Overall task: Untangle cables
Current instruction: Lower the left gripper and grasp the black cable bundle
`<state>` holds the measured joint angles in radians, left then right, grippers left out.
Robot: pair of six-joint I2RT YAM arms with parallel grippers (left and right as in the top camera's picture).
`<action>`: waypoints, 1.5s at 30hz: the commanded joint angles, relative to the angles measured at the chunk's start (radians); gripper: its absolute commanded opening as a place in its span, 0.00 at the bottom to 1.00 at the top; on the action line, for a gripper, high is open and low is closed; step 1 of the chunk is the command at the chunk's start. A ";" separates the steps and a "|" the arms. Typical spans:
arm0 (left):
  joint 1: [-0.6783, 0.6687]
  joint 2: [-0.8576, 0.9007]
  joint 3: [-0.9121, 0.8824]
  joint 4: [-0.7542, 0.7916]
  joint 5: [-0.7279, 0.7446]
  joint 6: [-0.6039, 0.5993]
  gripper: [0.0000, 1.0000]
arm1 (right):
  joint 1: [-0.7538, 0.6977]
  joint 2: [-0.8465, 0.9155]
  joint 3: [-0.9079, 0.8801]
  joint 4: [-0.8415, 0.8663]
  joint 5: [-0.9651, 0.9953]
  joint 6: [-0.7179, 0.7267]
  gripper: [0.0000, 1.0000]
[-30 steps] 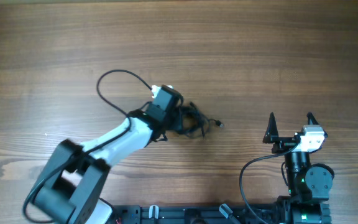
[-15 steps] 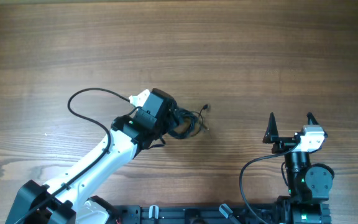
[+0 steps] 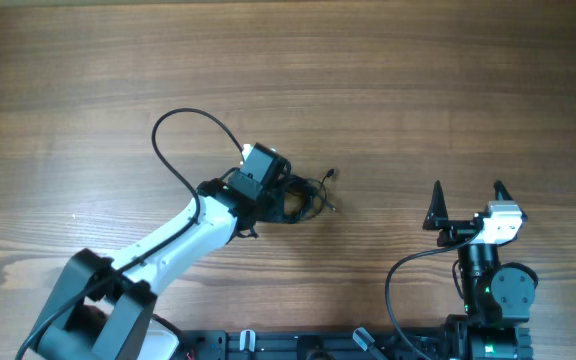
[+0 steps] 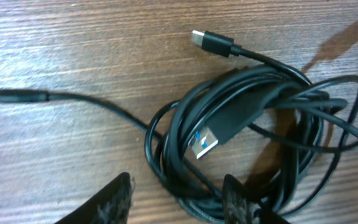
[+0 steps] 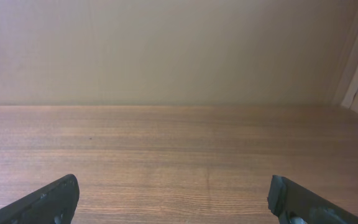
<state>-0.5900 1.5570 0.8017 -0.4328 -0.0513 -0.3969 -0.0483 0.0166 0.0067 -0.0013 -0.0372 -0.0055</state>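
Left gripper (image 4: pixel 179 186) is hovering half-open astride the cables (image 4: pixel 235 115), seemingly not pinching yet, lining up a grab; right gripper (image 5: pixel 174 186) is idling wide open, empty.

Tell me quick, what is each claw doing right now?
Left gripper: jaws apart, straddling part of the cables, not clamped.
Right gripper: wide open, empty.

The left arm (image 3: pixel 183 235) stretches diagonally forward, left claw (image 4: pixel 178 190) tipped down with fingers partly apart; the right claw (image 3: pixel 468 192) sits drawn back, fingers spread wide
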 commanded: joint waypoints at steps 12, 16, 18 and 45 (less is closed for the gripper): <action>-0.020 0.063 0.002 0.070 0.017 -0.038 0.31 | 0.005 -0.005 -0.002 0.003 -0.012 -0.006 1.00; -0.022 0.068 0.002 0.075 0.016 -0.043 0.32 | 0.005 -0.005 -0.002 0.003 -0.012 -0.006 1.00; -0.022 0.082 0.001 0.078 0.017 -0.060 0.29 | 0.005 -0.005 -0.002 0.003 -0.012 -0.006 1.00; -0.014 -0.320 0.057 0.005 0.002 -0.326 0.04 | 0.005 -0.005 -0.002 0.003 -0.012 -0.006 1.00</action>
<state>-0.6071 1.2541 0.8436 -0.4271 -0.0399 -0.6231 -0.0483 0.0166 0.0067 -0.0013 -0.0372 -0.0055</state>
